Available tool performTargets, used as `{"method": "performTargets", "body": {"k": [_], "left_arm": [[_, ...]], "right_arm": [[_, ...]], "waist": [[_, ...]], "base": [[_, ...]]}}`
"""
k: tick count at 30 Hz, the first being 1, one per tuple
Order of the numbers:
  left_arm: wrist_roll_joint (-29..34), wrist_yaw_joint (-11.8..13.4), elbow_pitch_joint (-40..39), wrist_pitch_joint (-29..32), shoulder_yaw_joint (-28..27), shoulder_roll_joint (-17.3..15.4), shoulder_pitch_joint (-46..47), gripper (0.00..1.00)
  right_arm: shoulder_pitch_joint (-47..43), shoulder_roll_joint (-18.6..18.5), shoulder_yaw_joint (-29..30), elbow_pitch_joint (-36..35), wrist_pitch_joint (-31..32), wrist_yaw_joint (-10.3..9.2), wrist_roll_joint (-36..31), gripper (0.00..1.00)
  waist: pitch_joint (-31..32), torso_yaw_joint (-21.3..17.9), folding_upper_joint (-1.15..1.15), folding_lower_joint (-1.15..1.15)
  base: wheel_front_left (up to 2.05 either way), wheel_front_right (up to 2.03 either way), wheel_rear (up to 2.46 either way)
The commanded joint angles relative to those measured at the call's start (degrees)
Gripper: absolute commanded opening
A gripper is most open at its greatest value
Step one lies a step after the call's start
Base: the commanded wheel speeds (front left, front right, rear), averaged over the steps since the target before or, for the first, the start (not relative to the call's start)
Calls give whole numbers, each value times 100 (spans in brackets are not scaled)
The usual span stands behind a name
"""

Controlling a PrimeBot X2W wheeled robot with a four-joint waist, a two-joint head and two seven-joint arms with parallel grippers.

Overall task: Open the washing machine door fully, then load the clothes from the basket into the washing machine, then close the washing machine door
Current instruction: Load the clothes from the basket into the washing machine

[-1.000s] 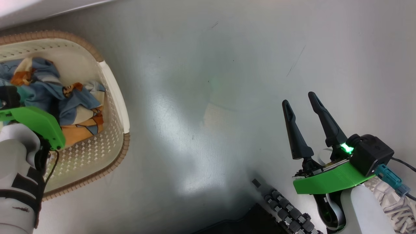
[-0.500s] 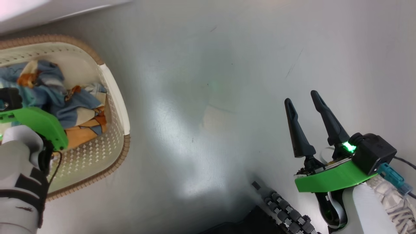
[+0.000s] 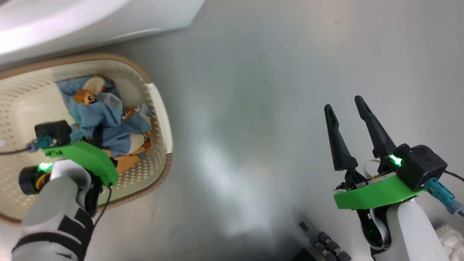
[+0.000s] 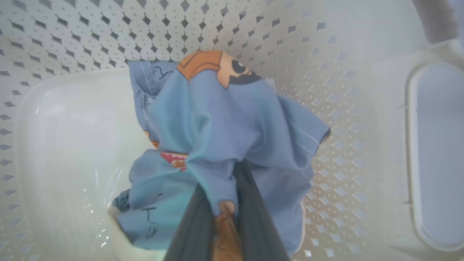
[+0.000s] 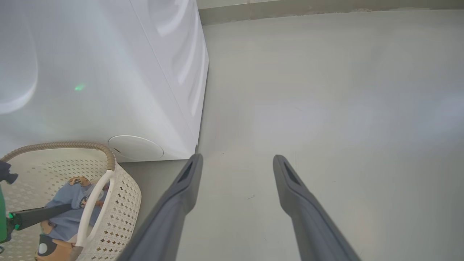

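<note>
Left gripper [image 4: 223, 217]: fingers [image 4: 192, 224] clenching light blue cartoon-print clothes [image 4: 224, 119] inside cream perforated plastic basket [image 3: 159, 105], sitting on grey floor [image 3: 253, 108] just beside white washing machine [image 5: 108, 72]. Right gripper [image 3: 343, 102]: fingers [image 5: 174, 206] standing released, hovering above floor.

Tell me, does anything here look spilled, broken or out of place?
Nothing stands out. The clothes lie crumpled in the basket, the left gripper shut on a blue piece; the right gripper hangs open over the floor.

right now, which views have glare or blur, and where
Head view: glare on the floor, the washing machine blown out white. Left wrist view: fingers blurred up close, the clothes sharp. Right wrist view: green glint on the machine.
</note>
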State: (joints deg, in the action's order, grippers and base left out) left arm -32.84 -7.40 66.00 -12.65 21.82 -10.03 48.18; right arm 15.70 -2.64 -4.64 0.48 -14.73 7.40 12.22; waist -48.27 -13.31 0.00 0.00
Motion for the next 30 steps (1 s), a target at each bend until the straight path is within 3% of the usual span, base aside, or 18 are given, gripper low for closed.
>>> {"method": "performTargets", "body": {"k": [1,7,13,30], "left_arm": [[-148,-8,-192,-128,-35,-136,-321,0],[-615,-8,-709,-227,62,-62,-760,0],[-827,-8,-1502,-233,-271,-95,-1268,0],[-346,-8,-3306,-234,-1370,146,-2628,0]], "right_arm": [[-94,-23,-52,-72,-27,9,-115,100],[-136,-23,28,-8,-27,9,-265,100],[-191,-23,63,57,-27,9,-370,100],[-507,-23,61,321,-27,9,-422,100]], "waist": [[372,351,0,0],[795,663,0,0],[1201,910,0,0],[2350,1261,0,0]], "base": [[0,0,0],[0,0,0],[0,0,0],[0,0,0]]}}
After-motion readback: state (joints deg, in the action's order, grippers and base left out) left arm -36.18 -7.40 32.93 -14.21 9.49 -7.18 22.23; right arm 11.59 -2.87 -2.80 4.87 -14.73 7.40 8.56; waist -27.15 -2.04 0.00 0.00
